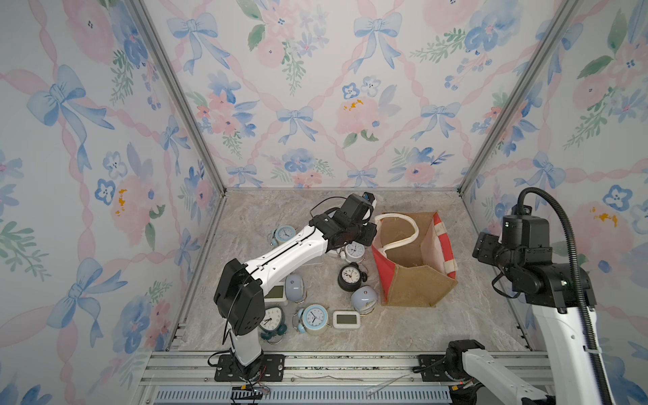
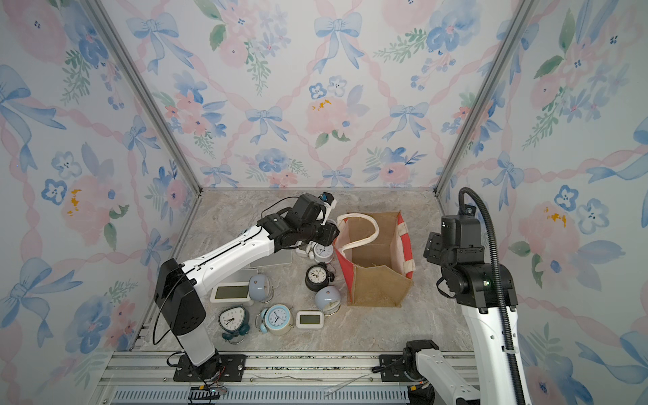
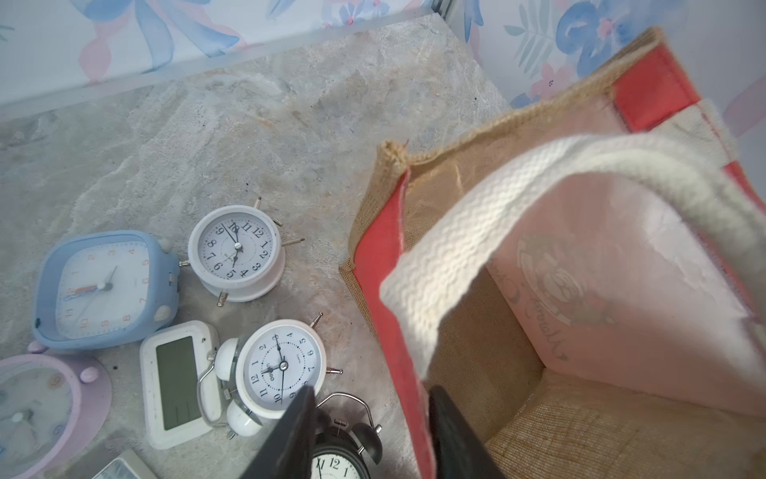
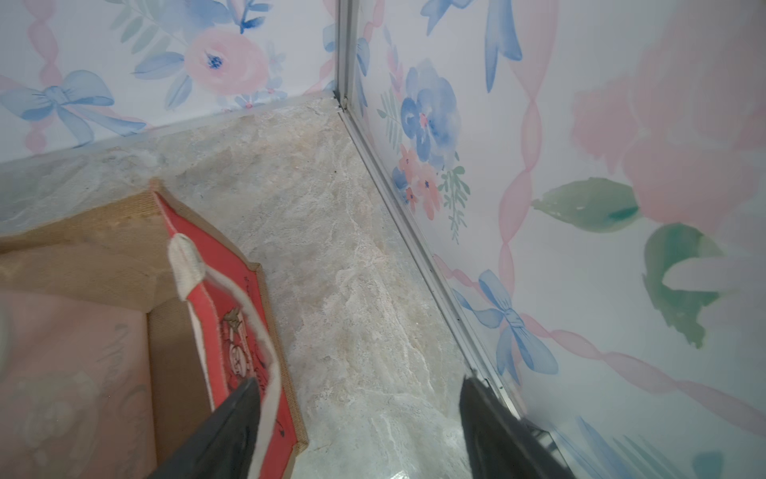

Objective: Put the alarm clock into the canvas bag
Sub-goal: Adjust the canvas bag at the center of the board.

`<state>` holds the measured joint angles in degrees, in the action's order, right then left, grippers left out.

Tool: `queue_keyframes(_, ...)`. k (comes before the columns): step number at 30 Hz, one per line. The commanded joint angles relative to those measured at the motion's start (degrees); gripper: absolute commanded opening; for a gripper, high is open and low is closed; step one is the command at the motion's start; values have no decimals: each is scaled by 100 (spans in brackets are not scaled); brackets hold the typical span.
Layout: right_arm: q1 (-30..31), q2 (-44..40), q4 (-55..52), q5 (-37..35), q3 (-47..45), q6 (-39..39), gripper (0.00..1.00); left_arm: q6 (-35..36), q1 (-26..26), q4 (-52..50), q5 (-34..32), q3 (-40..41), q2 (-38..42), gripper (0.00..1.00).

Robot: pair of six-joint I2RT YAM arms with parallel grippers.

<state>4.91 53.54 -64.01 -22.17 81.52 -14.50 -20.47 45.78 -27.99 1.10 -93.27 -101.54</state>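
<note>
Since the left pincer, half-open astride the canvas bag's wall, and the wide-open right pincer hold nothing, close the left one on the bag's wall next.

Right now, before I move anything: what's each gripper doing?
Left gripper: open, jaws astride the bag's red wall, not clamped on it.
Right gripper: open, holding nothing.
</note>
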Motion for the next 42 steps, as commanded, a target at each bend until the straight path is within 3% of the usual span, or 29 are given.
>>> queue_keyframes(1, -34, 142, 329, 1855, 105, -87, 76, 10, 44, -18, -73, -156, 169, 50)
queue_keyframes(6, -34, 488, 1187, 3551, -395, -863, 77, -27, 75, -21, -110, -231, 359, 52)
queue_keyframes(9, -34, 753, 1837, 4163, -824, -1265, 84, -27, 98, -14, -153, -198, 436, 53)
queue_keyframes(10, -34, 868, 2013, 4315, -939, -1360, 91, -27, 98, -22, -187, -173, 450, 53)
queue_keyframes(15, -41, 1347, 2580, 4644, -1284, -1649, 100, -57, 98, -20, -309, -5, 525, 53)
queue_keyframes(20, -6, 1921, 3094, 5194, -1500, -1986, 96, -89, 97, -15, -463, 190, 629, 53)
queue_keyframes(25, 159, 2412, 2802, 4961, -1268, -1907, 96, -115, 98, -22, -602, 366, 714, 53)
queue_keyframes(29, 189, 2630, 2928, 5231, -1346, -1978, 97, -111, 98, -16, -580, 481, 640, 51)
queue_keyframes(35, 195, 2436, 3587, 6062, -1612, -2509, 96, -149, 98, -18, -517, 606, 504, 45)
queue_keyframes(42, 188, 1929, 3669, 6290, -1539, -2790, 96, -150, 98, -20, -501, 620, 449, 37)
